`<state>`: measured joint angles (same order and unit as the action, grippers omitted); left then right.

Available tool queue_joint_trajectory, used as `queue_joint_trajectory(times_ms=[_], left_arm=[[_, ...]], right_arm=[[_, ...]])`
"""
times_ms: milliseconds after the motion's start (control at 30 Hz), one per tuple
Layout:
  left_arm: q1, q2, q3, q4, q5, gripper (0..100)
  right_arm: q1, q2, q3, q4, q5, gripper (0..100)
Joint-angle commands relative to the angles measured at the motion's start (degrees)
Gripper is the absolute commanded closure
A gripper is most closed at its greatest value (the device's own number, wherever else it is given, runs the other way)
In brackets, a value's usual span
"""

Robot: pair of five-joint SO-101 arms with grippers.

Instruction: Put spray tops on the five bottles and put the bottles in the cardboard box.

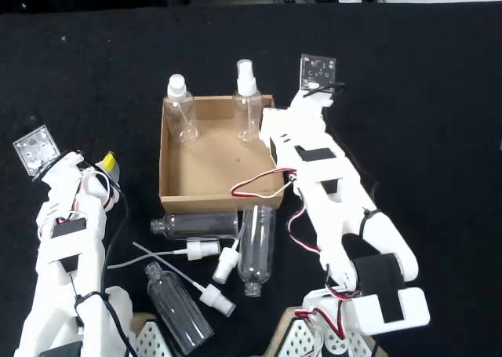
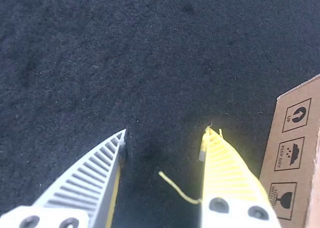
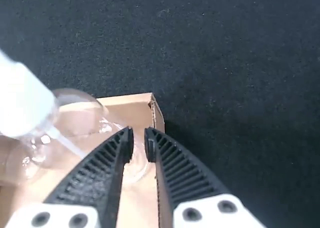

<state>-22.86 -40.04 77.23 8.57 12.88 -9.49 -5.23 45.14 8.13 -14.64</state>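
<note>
I judge the step in hand to be getting my right gripper [image 3: 138, 132] out of the shallow brown cardboard box [image 1: 196, 204], and I would raise it straight up. Its ribbed black fingers are drawn almost together with nothing between them. They sit over the box's far right corner, just beside the clear plastic bottle with a white spray top [image 1: 248, 106] standing there. That bottle is light, smooth and narrow-based, so any sideways drift could tip it. A second capped clear bottle [image 1: 181, 114] stands upright in the box's far left corner. My left gripper [image 2: 166, 132] hangs partly open and empty over the matte black cloth [image 2: 100, 47] just off the box's left wall, one finger pale grey and the other yellow. Three bare clear bottles lie on their sides in front of the box: one [image 1: 200, 225] along the front wall, one [image 1: 257, 243] by the front right corner, one [image 1: 179, 302] farther out. Among them lie three loose white spray tops [image 1: 202, 249] [image 1: 227, 264] [image 1: 214, 297] with thin dip tubes. The round, slick bottles will likely roll, so I'd pinch squarely across the body.
</note>
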Motion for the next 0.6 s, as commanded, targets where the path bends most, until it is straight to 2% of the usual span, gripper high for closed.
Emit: queue_joint_trajectory(times_ms=[0,567], left_arm=[[0.3,-0.9,-0.9,-1.0,-0.4,78],[0.3,-1.0,-0.9,-1.1,-0.4,78]], right_arm=[[-1.0,-1.1,-0.3,-1.2,-0.2,98.8],[-2.6,-0.9,-0.2,-1.1,-0.2,98.8]])
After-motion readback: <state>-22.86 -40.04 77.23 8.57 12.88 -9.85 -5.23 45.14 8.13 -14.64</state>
